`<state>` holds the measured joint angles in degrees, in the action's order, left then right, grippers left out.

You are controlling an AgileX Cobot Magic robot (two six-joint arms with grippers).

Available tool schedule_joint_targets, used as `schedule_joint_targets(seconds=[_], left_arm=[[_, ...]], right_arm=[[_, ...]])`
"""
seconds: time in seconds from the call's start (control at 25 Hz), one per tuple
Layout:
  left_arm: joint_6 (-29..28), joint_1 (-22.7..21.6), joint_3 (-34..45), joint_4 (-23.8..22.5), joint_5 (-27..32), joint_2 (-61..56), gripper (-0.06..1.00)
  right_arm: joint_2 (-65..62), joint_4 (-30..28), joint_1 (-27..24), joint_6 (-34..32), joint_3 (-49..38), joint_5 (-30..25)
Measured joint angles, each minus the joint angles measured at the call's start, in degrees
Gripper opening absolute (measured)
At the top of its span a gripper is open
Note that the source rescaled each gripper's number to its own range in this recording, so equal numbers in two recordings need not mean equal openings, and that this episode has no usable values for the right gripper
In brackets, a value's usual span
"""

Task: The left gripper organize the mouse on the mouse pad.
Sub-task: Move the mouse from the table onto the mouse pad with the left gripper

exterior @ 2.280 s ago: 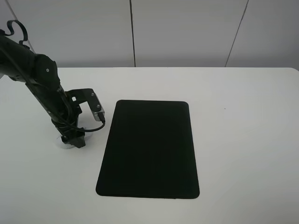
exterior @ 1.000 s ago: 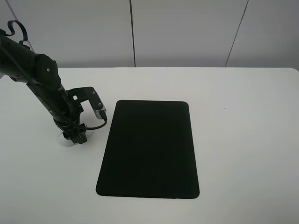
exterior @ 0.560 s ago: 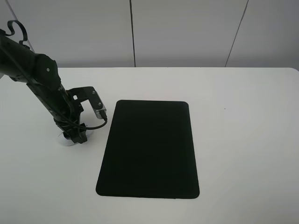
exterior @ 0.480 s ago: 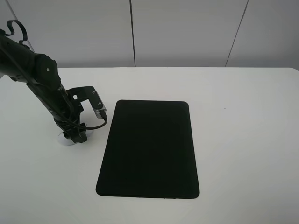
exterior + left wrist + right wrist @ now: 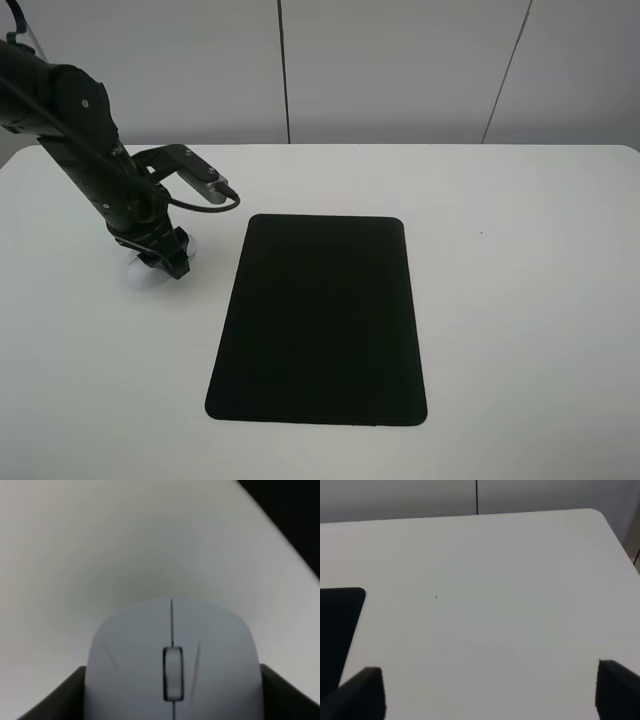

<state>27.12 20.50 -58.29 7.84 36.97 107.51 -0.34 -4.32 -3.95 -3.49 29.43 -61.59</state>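
Observation:
The white mouse (image 5: 172,665) with its grey scroll wheel sits between the two dark fingers (image 5: 50,700) of my left gripper (image 5: 172,697), which is shut on its sides. In the exterior high view the left gripper (image 5: 165,262) stands left of the mouse pad (image 5: 318,318), and only white slivers of the mouse (image 5: 139,272) show beside the clamp. I cannot tell whether the mouse touches the table. A corner of the black mouse pad (image 5: 295,520) shows in the left wrist view. My right gripper (image 5: 490,692) is open with nothing in it.
The white table (image 5: 520,260) carries only the pad and the mouse. In the right wrist view the mouse pad (image 5: 337,630) shows at the left edge, beside the left finger. A grey panelled wall (image 5: 400,60) runs behind the table.
The left arm has shifted toward the back of the table, higher in the view, with the mouse in its gripper. The pad has not moved.

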Motion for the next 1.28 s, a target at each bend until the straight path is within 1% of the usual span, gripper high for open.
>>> schedule_joint_targets(seconds=[0.12, 0.24, 0.52, 0.64, 1.0, 1.28], left_arm=[[-10.18, 1.36, -2.95, -0.06, 2.33, -0.11, 0.01], [-20.52, 3.16, -5.29, -0.18, 3.23, -0.12, 0.01], [-35.50, 8.11, -9.03, -0.19, 3.00, 0.82, 0.01], [-39.89, 10.21, -11.07, -0.26, 4.43, 3.21, 0.01], [-47.99, 17.81, -17.61, 0.18, 5.77, 9.49, 0.01], [-56.70, 22.26, -18.89, 0.85, 4.98, 10.69, 0.01]], right_arm=[[0.00, 0.00, 0.00, 0.00, 0.00, 0.00], [0.00, 0.00, 0.00, 0.00, 0.00, 0.00], [0.00, 0.00, 0.00, 0.00, 0.00, 0.00], [0.00, 0.00, 0.00, 0.00, 0.00, 0.00], [0.00, 0.00, 0.00, 0.00, 0.00, 0.00], [0.00, 0.00, 0.00, 0.00, 0.00, 0.00]])
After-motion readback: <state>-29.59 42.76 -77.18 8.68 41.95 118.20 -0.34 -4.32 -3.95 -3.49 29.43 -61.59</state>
